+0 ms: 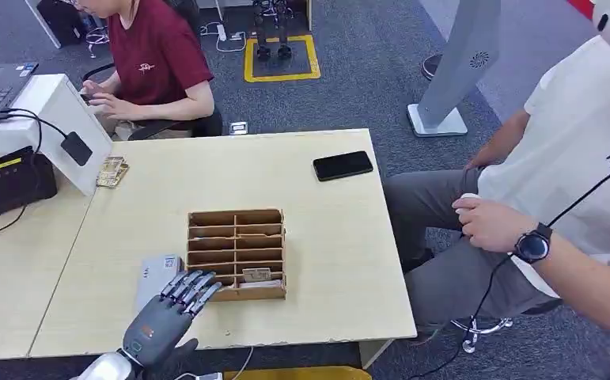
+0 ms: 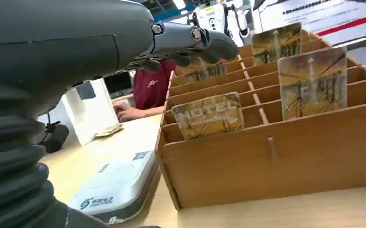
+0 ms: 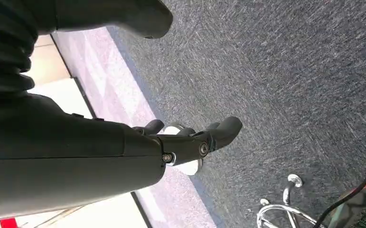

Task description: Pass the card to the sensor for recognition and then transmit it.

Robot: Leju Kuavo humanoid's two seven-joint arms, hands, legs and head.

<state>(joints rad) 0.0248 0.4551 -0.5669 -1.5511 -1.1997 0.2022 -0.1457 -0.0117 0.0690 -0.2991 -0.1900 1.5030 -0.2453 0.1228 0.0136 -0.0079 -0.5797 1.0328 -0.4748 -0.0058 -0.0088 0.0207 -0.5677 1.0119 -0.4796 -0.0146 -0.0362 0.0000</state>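
Upright, yellowish printed card [image 2: 208, 115] in wooden rack [image 2: 285, 161], left hand [image 1: 167, 317] fingers [image 1: 192, 286] apart, empty.

Head view looks down on the wooden organizer [image 1: 236, 254]; left wrist view sits beside it.

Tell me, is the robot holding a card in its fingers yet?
No, nothing is held. The left hand hovers with spread fingers beside the wooden card box; the cards sit in their slots. The right hand hangs empty above the floor.
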